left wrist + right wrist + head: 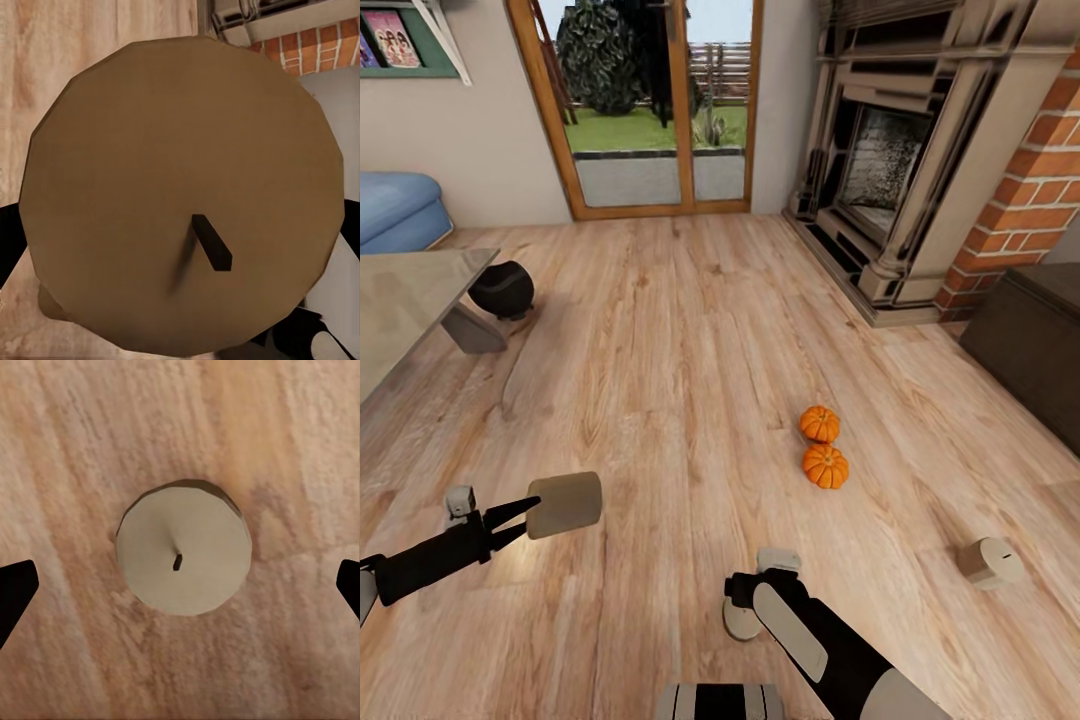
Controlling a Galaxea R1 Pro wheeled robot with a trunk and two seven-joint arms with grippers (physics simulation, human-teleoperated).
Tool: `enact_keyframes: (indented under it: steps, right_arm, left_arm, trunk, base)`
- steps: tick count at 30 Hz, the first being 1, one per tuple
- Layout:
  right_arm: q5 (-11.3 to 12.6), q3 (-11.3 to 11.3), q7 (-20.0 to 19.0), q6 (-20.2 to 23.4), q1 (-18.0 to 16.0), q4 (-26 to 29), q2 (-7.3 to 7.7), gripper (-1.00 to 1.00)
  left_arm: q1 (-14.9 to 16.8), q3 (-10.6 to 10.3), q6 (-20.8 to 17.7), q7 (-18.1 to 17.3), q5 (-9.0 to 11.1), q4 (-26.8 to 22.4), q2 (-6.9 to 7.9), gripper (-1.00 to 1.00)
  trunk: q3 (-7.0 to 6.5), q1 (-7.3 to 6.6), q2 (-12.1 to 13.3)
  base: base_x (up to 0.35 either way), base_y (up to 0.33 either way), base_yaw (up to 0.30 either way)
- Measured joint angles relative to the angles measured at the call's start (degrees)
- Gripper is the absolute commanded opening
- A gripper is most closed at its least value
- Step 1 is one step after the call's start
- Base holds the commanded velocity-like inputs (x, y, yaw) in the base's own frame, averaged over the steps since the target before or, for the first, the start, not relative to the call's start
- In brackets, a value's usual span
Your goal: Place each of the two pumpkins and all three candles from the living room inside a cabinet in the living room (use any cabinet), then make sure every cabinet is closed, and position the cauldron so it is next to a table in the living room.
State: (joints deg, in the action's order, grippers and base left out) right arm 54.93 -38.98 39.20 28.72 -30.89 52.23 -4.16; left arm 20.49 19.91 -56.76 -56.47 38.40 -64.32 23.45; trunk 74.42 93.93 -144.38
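Observation:
My left gripper [528,516] is shut on a beige candle [566,504], held sideways above the floor at the lower left; in the left wrist view that candle's round top [180,195] and black wick are close up. My right gripper [745,598] hangs open, pointing down over a second candle [738,622] that stands upright on the floor [184,550], its fingertips [15,592] wide apart on either side. A third candle [990,562] stands upright at the right. Two orange pumpkins [820,424] [826,467] sit together mid-floor. The black cauldron [502,289] rests beside the glass table [410,295]. The dark-brown cabinet [1030,350] is at the right edge.
A fireplace [880,170] with a brick column [1030,200] fills the far right, next to the cabinet. Glazed wooden doors [650,110] are at the back and a blue sofa [395,210] at the far left. Wooden floor [680,350] stretches between the table and the pumpkins.

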Motion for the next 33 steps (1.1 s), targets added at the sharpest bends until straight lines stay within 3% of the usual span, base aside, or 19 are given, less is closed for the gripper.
enact_keyframes:
  steps: [2,6,9,25,33]
  right_arm:
    - [0.0,0.0,-0.1,0.0,0.0,0.0,0.0,1.0]
    - [-0.1,0.0,-1.7,-0.2,0.0,0.0,0.01,1.0]
    - [-0.2,0.0,-3.8,-0.2,0.0,0.0,0.01,1.0]
    - [-0.2,0.0,-4.8,-1.5,0.0,0.0,0.09,1.0]
    - [-0.2,1.2,-4.8,-1.5,0.0,-2.3,0.09,1.0]
  left_arm:
    - [0.0,0.0,-0.1,-0.9,0.1,0.0,0.01,-1.0]
    - [-1.0,0.2,-0.1,-7.4,-0.6,-0.1,0.08,-1.0]
    - [-1.6,0.3,0.0,-9.0,-0.8,-0.1,0.09,-1.0]
    - [-1.8,0.3,0.1,-9.6,-0.8,-0.2,0.09,-1.0]
    - [-1.8,0.2,0.1,-9.7,-0.5,-0.7,0.04,-1.0]
  trunk:
    - [0.44,0.05,0.0]
    - [1.33,0.15,-0.1]
    - [2.0,0.23,-0.1]
    - [5.54,0.64,-0.3]
    - [7.32,0.85,-0.4]
  base:
    - [0.0,0.0,0.0]
    - [0.0,0.0,0.0]
    - [0.0,0.0,0.0]
    - [0.0,0.0,0.0]
    - [0.0,0.0,0.0]
